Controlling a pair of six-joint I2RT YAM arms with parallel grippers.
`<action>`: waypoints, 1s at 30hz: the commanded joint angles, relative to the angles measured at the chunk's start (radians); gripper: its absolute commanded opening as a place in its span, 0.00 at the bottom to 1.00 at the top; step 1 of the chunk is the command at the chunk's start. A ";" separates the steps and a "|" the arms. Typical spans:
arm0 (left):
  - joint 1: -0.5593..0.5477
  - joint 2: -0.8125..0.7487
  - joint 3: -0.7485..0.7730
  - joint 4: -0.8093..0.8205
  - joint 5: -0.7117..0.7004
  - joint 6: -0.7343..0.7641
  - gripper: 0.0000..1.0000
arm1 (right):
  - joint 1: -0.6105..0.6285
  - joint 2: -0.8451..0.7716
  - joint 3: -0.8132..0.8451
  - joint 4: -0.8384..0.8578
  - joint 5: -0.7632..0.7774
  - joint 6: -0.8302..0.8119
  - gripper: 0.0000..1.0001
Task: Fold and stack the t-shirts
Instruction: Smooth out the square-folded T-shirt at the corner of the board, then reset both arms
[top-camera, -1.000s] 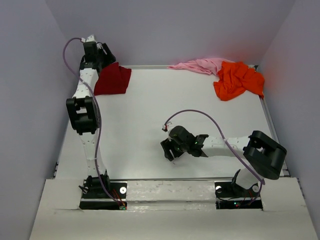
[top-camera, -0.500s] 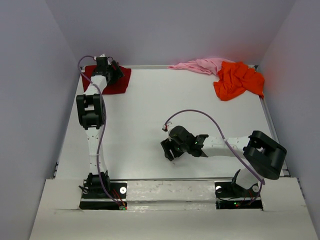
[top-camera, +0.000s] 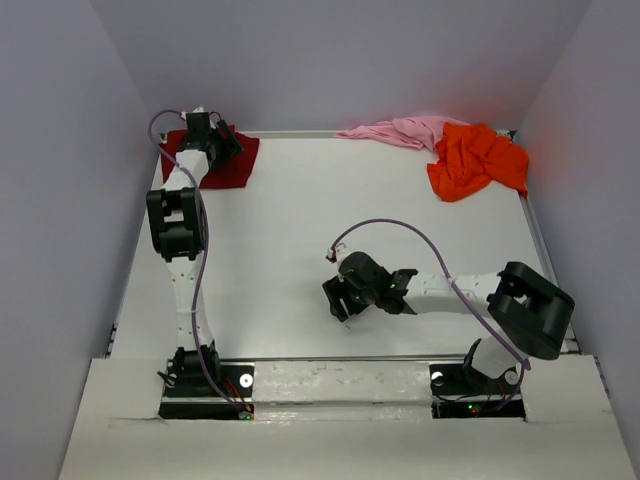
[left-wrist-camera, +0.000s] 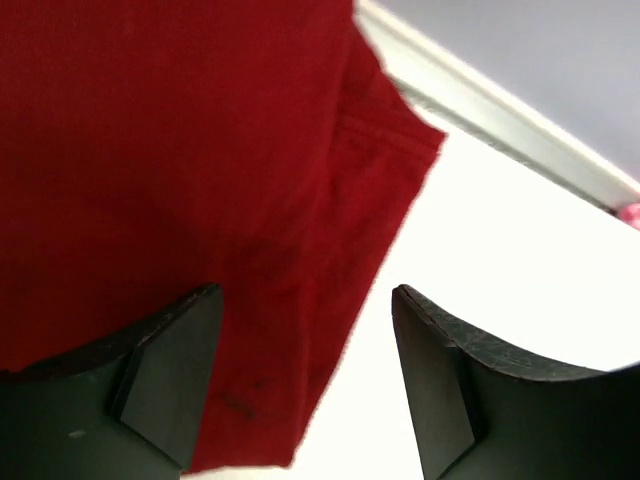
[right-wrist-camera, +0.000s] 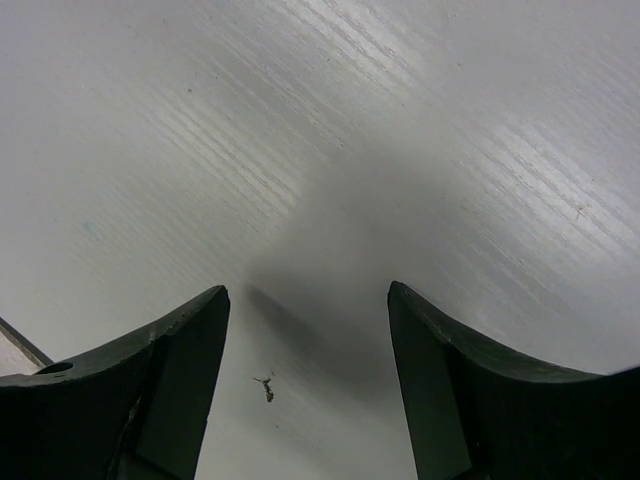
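1. Your left jaws stand apart and grip nothing. They hang over the dark red t-shirt (top-camera: 232, 165) at the upper left corner of the surface (top-camera: 300, 220).
2. In the left wrist view the dark red t-shirt (left-wrist-camera: 190, 150) fills the upper left of the frame. Its lower right edge runs down through the gap between the jaws. The finger at the left of that frame sits over cloth, the one at the right over bare surface. You cannot tell whether either one touches the cloth.
3. Your right jaws stand apart over bare surface at the lower middle of the overhead view, well apart from every shirt.
4. The orange t-shirt (top-camera: 475, 160) lies crumpled at the upper right, touching the pink t-shirt (top-camera: 395, 130) along the far edge.
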 joint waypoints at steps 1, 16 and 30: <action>-0.035 -0.216 -0.001 0.067 0.027 -0.001 0.78 | 0.014 0.008 0.015 -0.003 0.015 0.022 0.70; -0.334 -0.821 -0.537 0.237 -0.086 0.157 0.79 | 0.014 -0.037 0.141 -0.079 0.202 0.081 0.74; -0.644 -1.133 -1.041 0.187 -0.355 0.359 0.79 | -0.371 -0.186 0.395 -0.223 0.284 -0.025 0.78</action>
